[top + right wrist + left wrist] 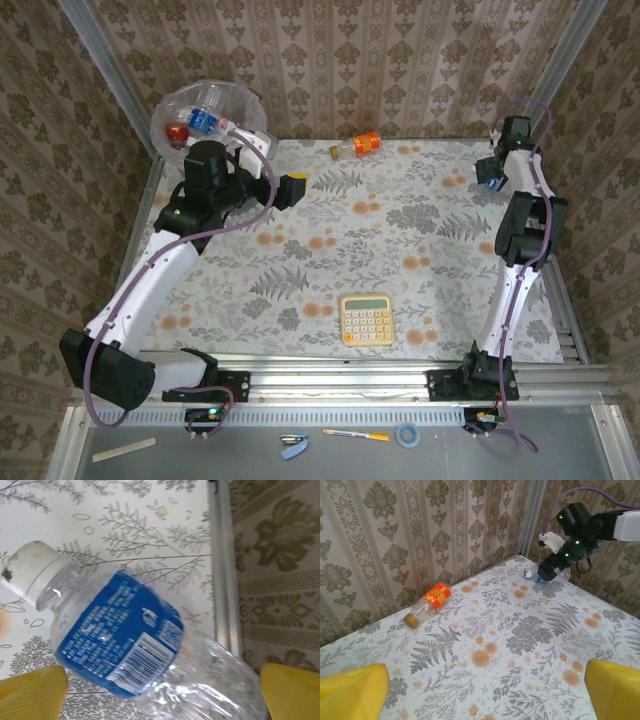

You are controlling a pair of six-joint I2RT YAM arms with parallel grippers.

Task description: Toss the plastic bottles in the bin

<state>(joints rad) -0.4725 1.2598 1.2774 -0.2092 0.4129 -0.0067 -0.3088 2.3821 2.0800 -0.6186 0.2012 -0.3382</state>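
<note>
While my right fingers (30,692) stand spread astride the blue-labelled bottle (120,645), its slick crumpled body may squirt free when I close.

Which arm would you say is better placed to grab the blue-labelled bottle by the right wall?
Right: the open right gripper hovers over the blue-labelled bottle, fingertips either side. The left gripper is across the table near the bin.

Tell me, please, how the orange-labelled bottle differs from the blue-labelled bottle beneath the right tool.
The orange-labelled bottle has a brownish cap; the blue-labelled bottle has a white one. The orange-labelled bottle lies free by the back wall; the blue-labelled bottle lies in the right corner between the fingers of the open right tool. Both are clear plastic, on their sides.
</note>
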